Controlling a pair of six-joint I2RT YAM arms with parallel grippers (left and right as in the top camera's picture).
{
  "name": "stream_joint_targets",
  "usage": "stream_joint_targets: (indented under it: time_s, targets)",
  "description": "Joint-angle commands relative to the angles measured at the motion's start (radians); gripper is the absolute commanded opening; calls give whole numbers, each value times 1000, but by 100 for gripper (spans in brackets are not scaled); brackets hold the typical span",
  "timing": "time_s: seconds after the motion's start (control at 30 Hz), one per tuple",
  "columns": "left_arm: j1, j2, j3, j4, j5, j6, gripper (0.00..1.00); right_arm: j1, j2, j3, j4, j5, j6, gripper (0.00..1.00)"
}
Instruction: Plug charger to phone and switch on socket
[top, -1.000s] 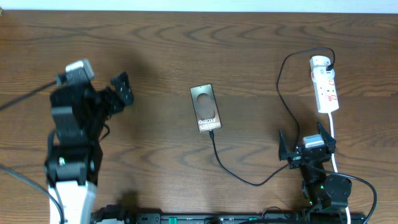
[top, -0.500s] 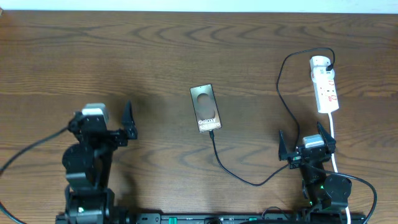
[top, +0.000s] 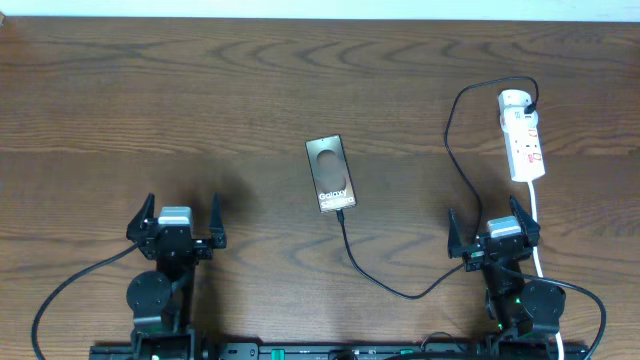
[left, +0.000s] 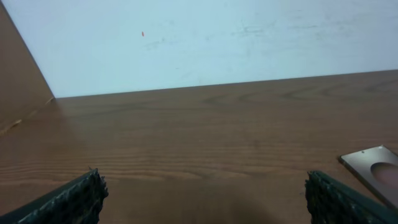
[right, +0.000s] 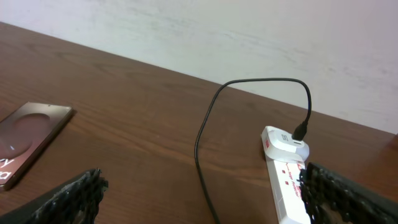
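The phone (top: 331, 174) lies flat at mid-table, lettering up; its corner (left: 375, 169) shows at the right of the left wrist view and its near end (right: 26, 141) at the left of the right wrist view. The charger (top: 398, 292), a thin black cable, meets the phone's near short edge, loops toward the front, then climbs (right: 208, 127) to a black plug in the rounded far end of the socket (top: 522, 136), a white strip with red marks (right: 286, 182). My left gripper (top: 175, 222) is open near the front left, nothing between its fingers (left: 69, 201). My right gripper (top: 493, 232) is open just in front of the socket.
The socket's white cord (top: 538, 228) runs down past my right gripper's right side. A pale wall (left: 205, 37) stands behind the table's far edge. The robots' thicker black cables (top: 70, 290) lie along the front edge.
My left arm has pulled back from mid-left of the table to the front edge, its gripper staying open. The right arm, phone, charger and socket have not moved.
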Motion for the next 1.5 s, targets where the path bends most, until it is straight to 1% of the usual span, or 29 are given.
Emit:
stream_joint_targets:
  time_s: [0.0,0.23,0.43,1.47]
  targets:
    - [4,-50,-31,6,-21,21,99,6,-7,-1,-5,-6,-1,99]
    - [3,-130,-41,-68,-40,21,99,6,-7,-1,-5,-6,-1,99]
    - [3,-174,-40,-201,-44,18,99,6,-7,-1,-4,-6,-1,99]
    - [3,-171,-40,-198,-46,17,99,6,-7,-1,-5,-6,-1,99]
